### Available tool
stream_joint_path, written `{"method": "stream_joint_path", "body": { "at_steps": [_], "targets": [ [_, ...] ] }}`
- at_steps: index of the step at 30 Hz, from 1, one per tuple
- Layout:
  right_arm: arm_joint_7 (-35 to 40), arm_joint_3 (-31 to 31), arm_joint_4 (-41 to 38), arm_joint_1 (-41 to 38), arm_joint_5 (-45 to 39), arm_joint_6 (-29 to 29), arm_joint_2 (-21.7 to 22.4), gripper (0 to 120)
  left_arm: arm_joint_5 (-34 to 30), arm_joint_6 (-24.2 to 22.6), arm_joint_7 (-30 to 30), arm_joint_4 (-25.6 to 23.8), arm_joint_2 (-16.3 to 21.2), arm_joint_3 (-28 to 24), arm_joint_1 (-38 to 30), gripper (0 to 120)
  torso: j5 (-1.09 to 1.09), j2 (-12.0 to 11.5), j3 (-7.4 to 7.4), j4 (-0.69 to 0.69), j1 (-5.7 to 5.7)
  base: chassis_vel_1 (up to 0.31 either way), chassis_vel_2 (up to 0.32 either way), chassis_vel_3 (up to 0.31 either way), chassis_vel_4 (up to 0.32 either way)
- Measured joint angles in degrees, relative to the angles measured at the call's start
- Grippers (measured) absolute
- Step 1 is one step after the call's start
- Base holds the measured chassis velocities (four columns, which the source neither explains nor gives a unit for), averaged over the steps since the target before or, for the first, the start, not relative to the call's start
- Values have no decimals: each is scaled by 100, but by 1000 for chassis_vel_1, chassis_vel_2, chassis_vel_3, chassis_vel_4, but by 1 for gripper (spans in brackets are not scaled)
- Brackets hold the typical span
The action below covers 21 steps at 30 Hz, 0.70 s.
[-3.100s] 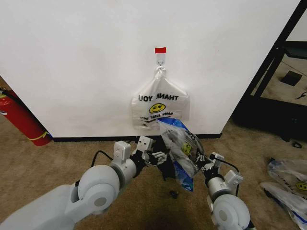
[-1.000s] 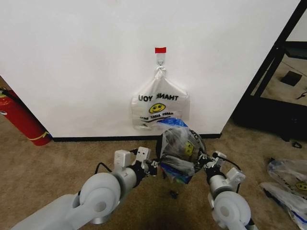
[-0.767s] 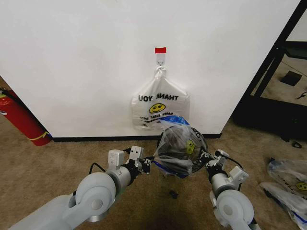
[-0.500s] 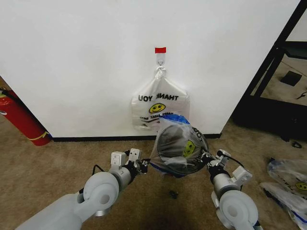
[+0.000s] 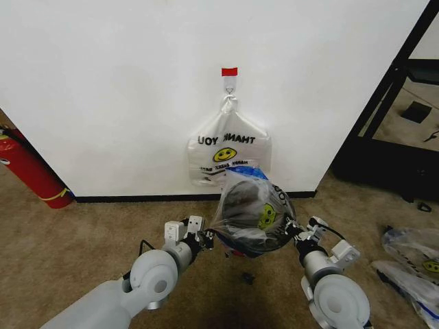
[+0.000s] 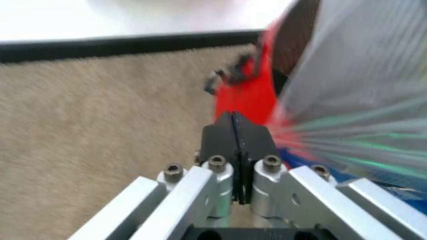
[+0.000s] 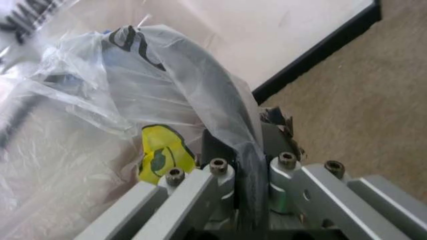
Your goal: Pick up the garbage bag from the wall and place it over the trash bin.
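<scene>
At lower centre, the left gripper (image 5: 206, 238) and right gripper (image 5: 293, 233), jaws clamped on opposite edges of the bag (image 5: 250, 212), stretch it over the bin (image 5: 236, 248); overstretching could tear the film or slip an edge free.

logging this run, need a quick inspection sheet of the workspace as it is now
surface: tan carpet floor below a white wall.
job's things: garbage bag stretched over the trash bin, whose red base shows in the left wrist view.
clutter: a second smiley bag hangs from a wall hook; more bags lie on the floor; a small dark scrap lies near the bin.
grippers: left gripper and right gripper each pinch a bag edge.
cables: black cable on the left arm.
surroundings: fire extinguisher, black rack.
</scene>
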<state>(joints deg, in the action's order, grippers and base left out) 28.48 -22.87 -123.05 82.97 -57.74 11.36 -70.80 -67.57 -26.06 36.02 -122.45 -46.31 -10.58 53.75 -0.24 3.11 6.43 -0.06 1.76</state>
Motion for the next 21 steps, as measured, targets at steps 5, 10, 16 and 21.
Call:
{"method": "stream_joint_path", "body": {
  "at_steps": [5,10,16,21],
  "targets": [
    [3,-163,109,-80,-84,-18,21,1,-76,-45,45,-477,387,445,328,22,0,0,0,0,0,0,0,0,0],
    [111,-324,125,-153,-350,-1,-102,1,-158,113,52,-930,284,725,1010,39,0,0,0,2,0,0,0,0,0],
    [232,-465,112,-167,-557,30,-286,1,-350,441,57,-907,-232,820,1567,61,0,0,0,0,0,0,0,0,0],
    [239,-484,89,-94,-549,33,-330,1,-674,572,48,-845,-616,731,1592,88,0,0,0,0,0,0,0,0,0]
  ]
}}
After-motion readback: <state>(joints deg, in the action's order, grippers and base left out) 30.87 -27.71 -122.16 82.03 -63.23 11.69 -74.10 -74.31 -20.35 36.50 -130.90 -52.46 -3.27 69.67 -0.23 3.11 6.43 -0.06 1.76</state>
